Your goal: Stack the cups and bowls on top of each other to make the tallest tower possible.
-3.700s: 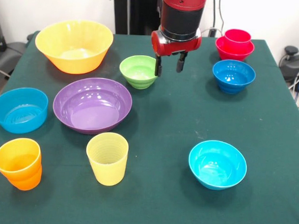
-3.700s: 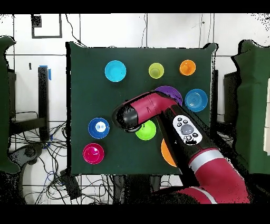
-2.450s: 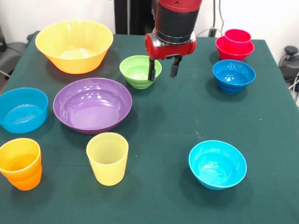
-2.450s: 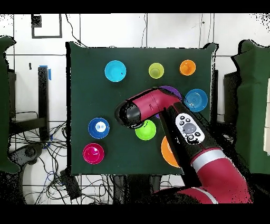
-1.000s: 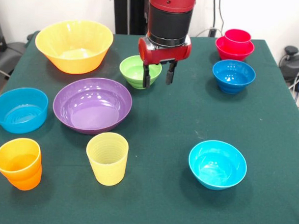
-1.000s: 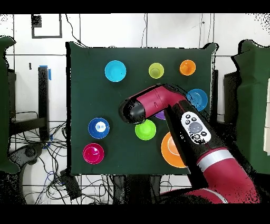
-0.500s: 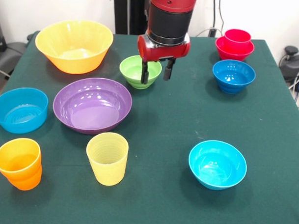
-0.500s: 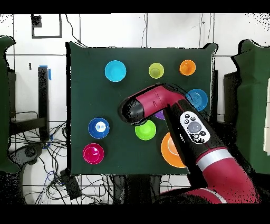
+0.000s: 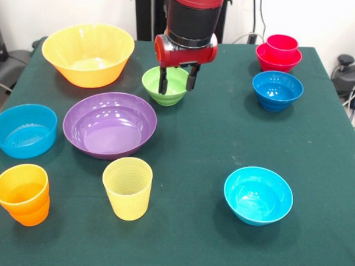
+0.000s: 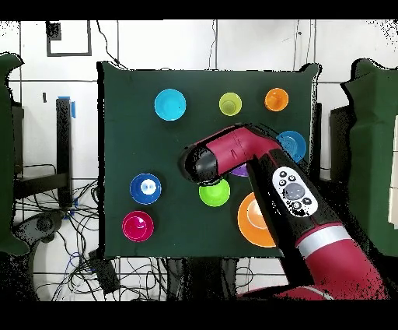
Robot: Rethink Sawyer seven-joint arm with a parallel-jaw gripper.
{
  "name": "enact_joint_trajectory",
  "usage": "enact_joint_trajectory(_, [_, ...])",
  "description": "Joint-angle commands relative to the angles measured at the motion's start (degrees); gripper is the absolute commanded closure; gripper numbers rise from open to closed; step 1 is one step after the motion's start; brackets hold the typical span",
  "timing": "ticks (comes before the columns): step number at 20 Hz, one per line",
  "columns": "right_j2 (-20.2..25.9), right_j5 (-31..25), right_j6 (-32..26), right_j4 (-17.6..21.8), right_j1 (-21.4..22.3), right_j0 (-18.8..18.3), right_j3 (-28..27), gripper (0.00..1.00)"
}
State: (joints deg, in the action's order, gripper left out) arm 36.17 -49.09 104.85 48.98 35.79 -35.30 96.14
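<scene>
In front of the green bowl [image 9: 164,84], the spread claw [image 9: 176,81] has shifted from beside it.

Lighting: bright, even, from above. Shadows: soft and short on the tabletop [image 9: 212,140]. Glare: white highlights inside the purple bowl [image 9: 109,124], the cyan bowl [image 9: 258,195] and the yellow-orange bowl [image 9: 87,53]. Focus: front view clear throughout. Overhead view: white floor around the tabletop washed out.

Glossy plastic bowls [image 9: 109,123] on matt cloth-covered table [image 9: 200,139]
</scene>
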Motion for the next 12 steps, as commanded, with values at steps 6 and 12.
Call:
enact_joint_trajectory(6, [-2.54, 3.40, -8.08, 6.05, 4.63, 0.74, 6.84, 0.00])
enact_joint_trajectory(12, [-3.17, 5.16, -5.24, 6.42, 6.35, 1.08, 9.57, 0.00])
